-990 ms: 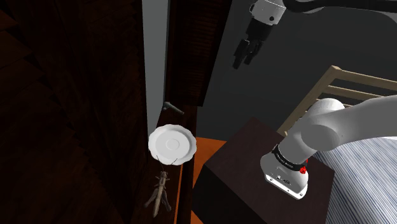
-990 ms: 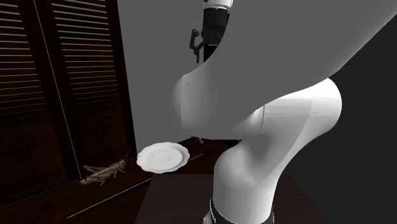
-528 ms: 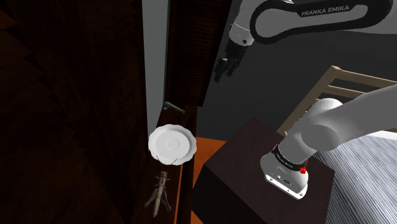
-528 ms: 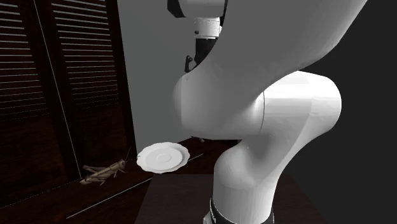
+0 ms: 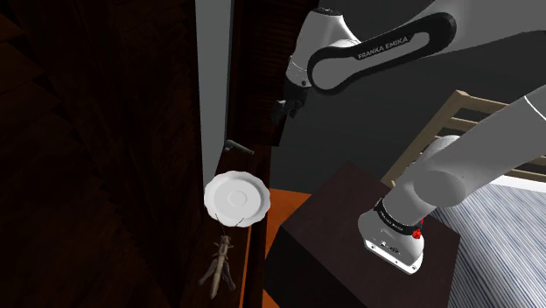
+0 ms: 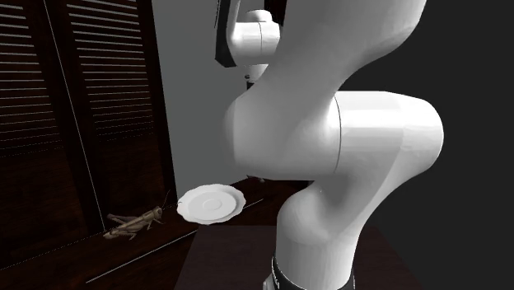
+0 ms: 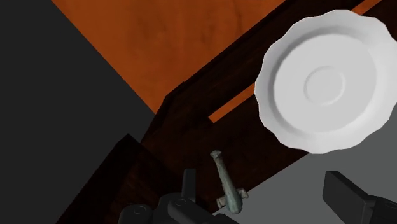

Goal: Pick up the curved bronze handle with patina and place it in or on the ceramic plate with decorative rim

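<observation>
Black fingers (image 7: pixel 345 193) are spread apart, nothing clamped between them. The small curved greenish-bronze handle (image 7: pixel 226 183) lies at the edge of the dark wooden surface (image 7: pixel 184 124), ahead of the fingers. It's in the gap but way closer to one finger, touching neither as far as I can see. The round white plate with a scalloped rim (image 7: pixel 324 83) sits further out past the fingertips, toward the other finger and apart from the handle. A brown grasshopper figure (image 5: pixel 219 260) lies beyond the plate.
</observation>
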`<state>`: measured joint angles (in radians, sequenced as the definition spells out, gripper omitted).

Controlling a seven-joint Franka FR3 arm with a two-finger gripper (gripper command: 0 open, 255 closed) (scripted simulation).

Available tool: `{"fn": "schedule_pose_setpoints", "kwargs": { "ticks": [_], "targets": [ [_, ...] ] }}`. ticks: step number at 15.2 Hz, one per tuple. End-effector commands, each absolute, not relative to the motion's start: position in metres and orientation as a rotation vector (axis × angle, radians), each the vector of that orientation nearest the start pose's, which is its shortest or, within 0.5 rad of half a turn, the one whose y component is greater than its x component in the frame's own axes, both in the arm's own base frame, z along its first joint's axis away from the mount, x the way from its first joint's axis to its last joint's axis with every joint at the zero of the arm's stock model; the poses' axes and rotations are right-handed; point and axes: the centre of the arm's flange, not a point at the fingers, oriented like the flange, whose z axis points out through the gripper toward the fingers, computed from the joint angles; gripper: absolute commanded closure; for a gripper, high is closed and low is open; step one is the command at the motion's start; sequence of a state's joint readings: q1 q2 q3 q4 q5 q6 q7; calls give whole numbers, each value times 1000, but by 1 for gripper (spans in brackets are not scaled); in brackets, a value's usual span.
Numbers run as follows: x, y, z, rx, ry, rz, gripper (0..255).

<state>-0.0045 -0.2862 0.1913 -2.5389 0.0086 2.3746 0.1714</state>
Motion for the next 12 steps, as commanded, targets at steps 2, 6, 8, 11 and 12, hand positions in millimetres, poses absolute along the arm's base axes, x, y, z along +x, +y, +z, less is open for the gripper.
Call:
{"fn": "schedule_pose_setpoints", "kwargs": {
  "ticks": [2,6,8,11,12],
  "targets": [
    [453,89,348,-3176,-15,-221,0],
    [481,99,305,-3197,-22,-251,0],
    [496,103,284,-3208,-26,-266,0],
    [518,110,252,-3224,-31,-289,0],
    [525,112,241,-3229,-33,-297,0]
  ]
}}
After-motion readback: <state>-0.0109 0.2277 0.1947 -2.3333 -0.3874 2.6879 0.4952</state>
